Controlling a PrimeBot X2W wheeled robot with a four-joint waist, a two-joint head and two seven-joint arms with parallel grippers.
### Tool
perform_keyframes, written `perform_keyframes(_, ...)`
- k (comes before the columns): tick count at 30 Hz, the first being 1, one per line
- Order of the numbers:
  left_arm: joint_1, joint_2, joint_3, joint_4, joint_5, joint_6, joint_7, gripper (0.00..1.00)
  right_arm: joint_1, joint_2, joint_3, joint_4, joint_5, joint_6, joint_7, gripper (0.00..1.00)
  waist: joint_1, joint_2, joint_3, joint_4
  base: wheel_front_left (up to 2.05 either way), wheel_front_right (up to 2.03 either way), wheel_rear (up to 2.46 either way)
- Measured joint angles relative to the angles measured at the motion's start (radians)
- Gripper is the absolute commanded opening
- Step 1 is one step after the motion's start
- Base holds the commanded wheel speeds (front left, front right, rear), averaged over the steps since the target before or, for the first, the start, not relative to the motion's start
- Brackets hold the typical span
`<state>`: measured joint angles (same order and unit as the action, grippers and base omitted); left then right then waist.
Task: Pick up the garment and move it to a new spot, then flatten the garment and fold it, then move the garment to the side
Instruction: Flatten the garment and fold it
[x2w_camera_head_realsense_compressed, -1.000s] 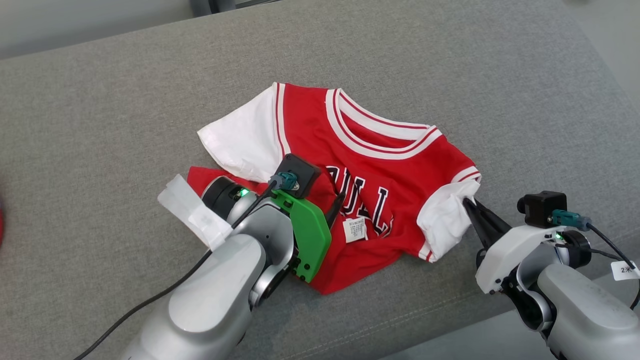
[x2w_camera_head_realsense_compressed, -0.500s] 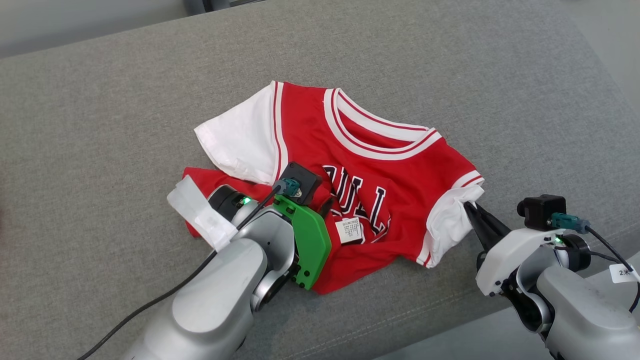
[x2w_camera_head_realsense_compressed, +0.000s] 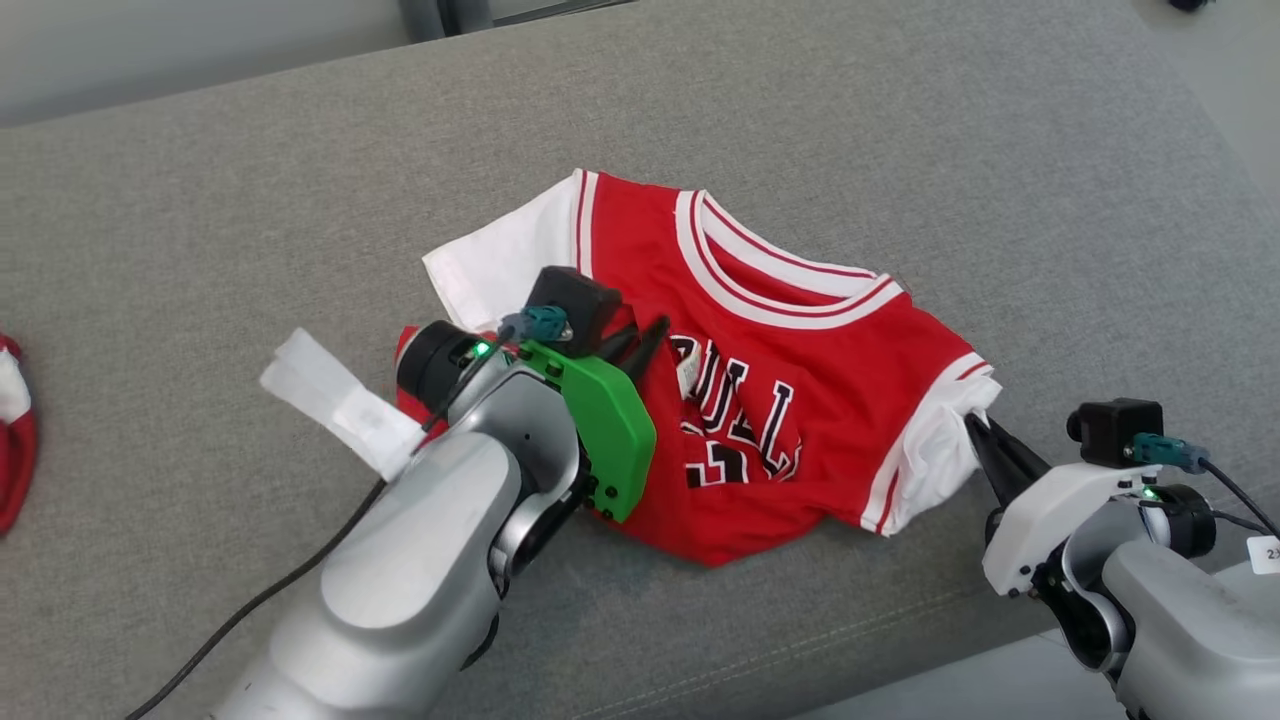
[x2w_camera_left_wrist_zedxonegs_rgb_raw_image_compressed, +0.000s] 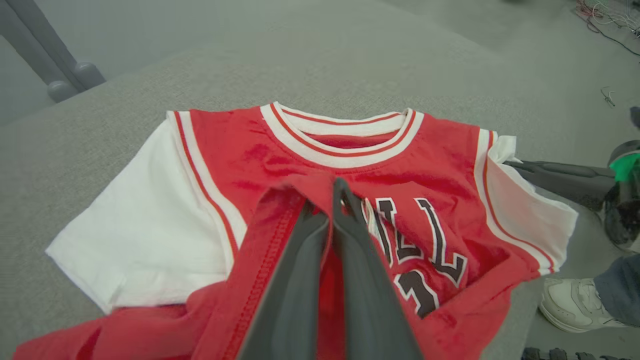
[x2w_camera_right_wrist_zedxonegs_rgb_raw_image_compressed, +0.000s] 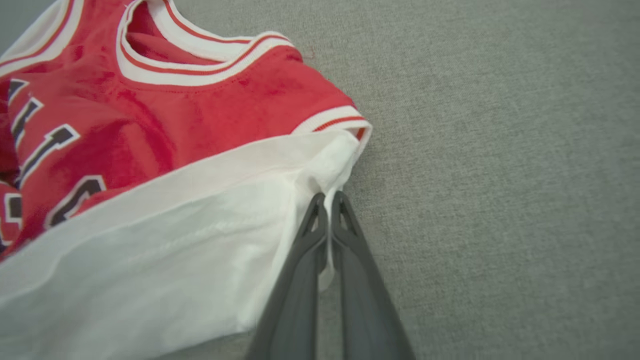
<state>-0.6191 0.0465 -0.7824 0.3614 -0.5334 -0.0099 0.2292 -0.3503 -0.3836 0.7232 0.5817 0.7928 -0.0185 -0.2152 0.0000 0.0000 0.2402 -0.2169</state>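
The garment is a red jersey with white sleeves and dark lettering, lying crumpled on a grey cushion. My left gripper is shut on its red bottom hem, held raised over the chest lettering. In the left wrist view the hem drapes over my fingers, and my left gripper points at the collar. My right gripper is shut on the edge of the white sleeve nearest it. In the right wrist view my right gripper pinches the sleeve, with the red body beyond.
Another red and white item lies at the cushion's left edge. The cushion's front edge runs close before my right arm. A person's white shoe stands on the floor beside the cushion. Grey metal legs rise behind.
My left gripper has shut on the red hem and drawn it up toward the collar, taking the white label with it. My right gripper has kept its hold on the sleeve. The camera has shifted slightly.
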Motion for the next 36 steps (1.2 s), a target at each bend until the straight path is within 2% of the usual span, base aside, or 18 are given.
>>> perform_keyframes(3,-0.006,0.0,0.047,-0.029,-0.017,0.003,-0.038,0.0,0.018,-0.012,-0.006,0.019,0.009,0.001,-0.002,0.0,0.0,0.0,-0.008,0.017,0.0,0.0,0.0)
perform_keyframes(4,-0.006,-0.001,0.065,-0.041,-0.018,0.007,-0.049,0.0,0.027,-0.018,-0.007,0.024,0.01,0.001,-0.002,0.25,0.0,0.0,-0.011,0.024,0.0,0.0,0.0)
perform_keyframes(5,-0.006,-0.001,0.085,-0.054,-0.021,0.014,-0.064,0.0,0.035,-0.026,-0.008,0.029,0.009,0.0,-0.004,0.81,0.0001,0.0,-0.015,0.031,0.0,0.0,0.0)
perform_keyframes(6,-0.005,0.002,0.103,-0.068,-0.03,0.02,-0.076,0.0,0.041,-0.035,-0.009,0.032,0.007,-0.002,-0.005,1.0,0.0001,0.0,-0.019,0.038,0.0,0.0,0.0)
perform_keyframes(11,0.075,0.035,0.162,-0.161,-0.073,0.055,-0.124,0.0,0.076,-0.117,-0.023,0.015,-0.014,-0.035,-0.009,1.0,0.0,0.0,-0.039,0.078,0.0,0.0,0.0)
perform_keyframes(15,0.22,0.042,0.169,-0.214,-0.104,0.073,-0.144,0.0,0.118,-0.164,-0.042,-0.074,-0.02,-0.051,-0.015,1.0,0.0,0.0,-0.051,0.117,0.0,0.0,0.0)
perform_keyframes(17,0.323,0.043,0.174,-0.255,-0.137,0.086,-0.165,0.0,0.136,-0.171,-0.043,-0.16,-0.03,-0.064,-0.019,1.0,0.0,0.0,-0.058,0.146,0.0,0.0,0.0)
perform_keyframes(21,0.423,0.052,0.198,-0.309,-0.152,0.097,-0.214,0.0,0.18,-0.164,-0.007,-0.246,-0.056,-0.07,-0.018,1.0,0.0,0.0,-0.064,0.178,0.0,0.0,0.0)
perform_keyframes(28,0.545,0.094,0.215,-0.351,-0.153,0.104,-0.267,0.0,0.344,-0.159,0.011,-0.282,-0.042,-0.098,0.016,1.0,0.0,0.0,-0.074,0.213,0.0,0.0,0.0)
perform_keyframes(36,0.631,0.131,0.26,-0.409,-0.153,0.107,-0.307,0.0,0.398,-0.228,-0.012,-0.332,-0.055,-0.105,0.055,1.0,0.0,0.0,-0.069,0.198,0.0,0.0,0.0)
